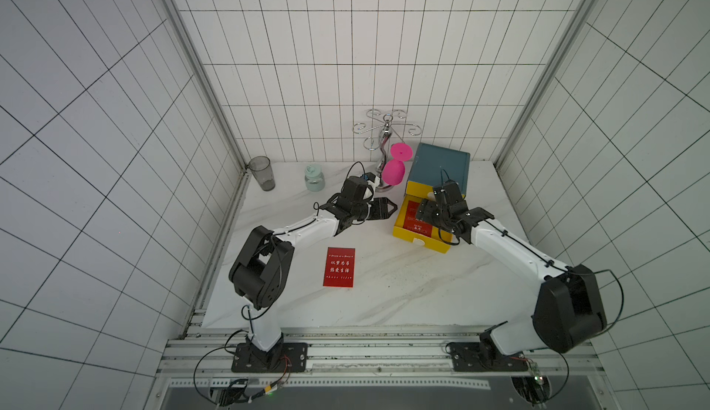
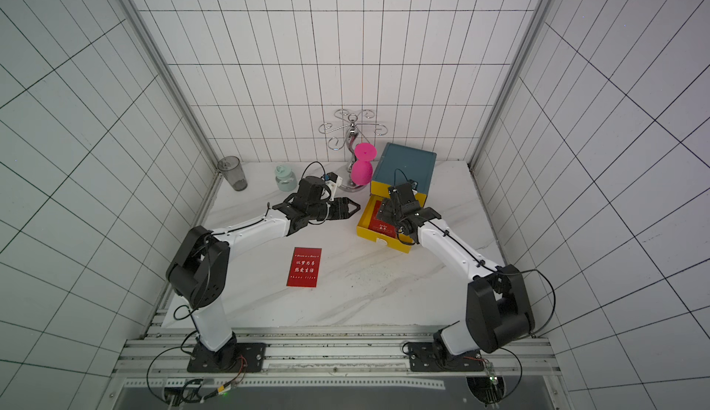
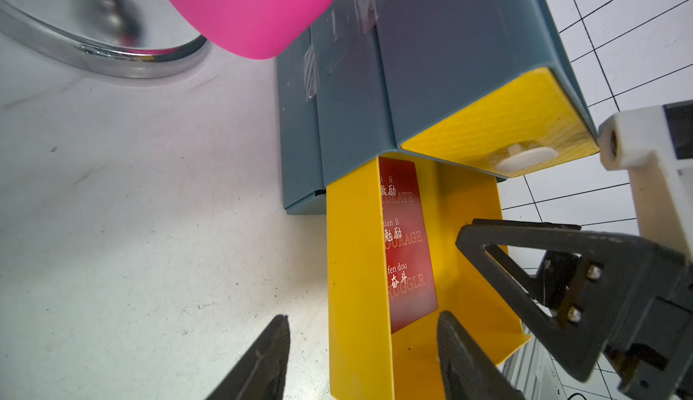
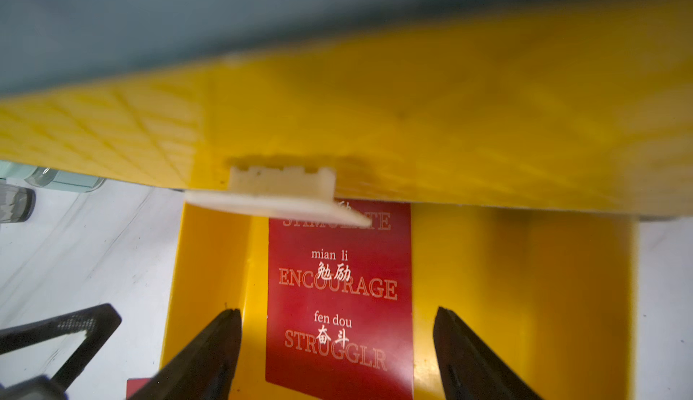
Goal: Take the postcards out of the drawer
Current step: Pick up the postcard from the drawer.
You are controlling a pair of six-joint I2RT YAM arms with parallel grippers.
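Note:
The yellow drawer (image 1: 420,243) stands pulled out of the teal cabinet (image 1: 442,164). A red postcard (image 4: 337,289) with white lettering lies flat on the drawer floor (image 4: 525,304). My right gripper (image 4: 337,309) hangs just above it, open, one finger on each side and nothing held. From above, the right gripper (image 1: 422,214) covers part of the red inside the drawer. Another red postcard (image 1: 339,267) lies on the marble table (image 1: 403,292) in front. My left gripper (image 1: 392,209) is open and empty, close beside the drawer's left wall (image 3: 356,267).
A chrome stand (image 1: 384,146) with a pink goblet (image 1: 395,166) hung upside down stands just behind my left gripper. A grey tumbler (image 1: 262,173) and a mint jar (image 1: 314,177) sit at the back left. The cabinet's upper yellow drawer (image 3: 498,124) is shut.

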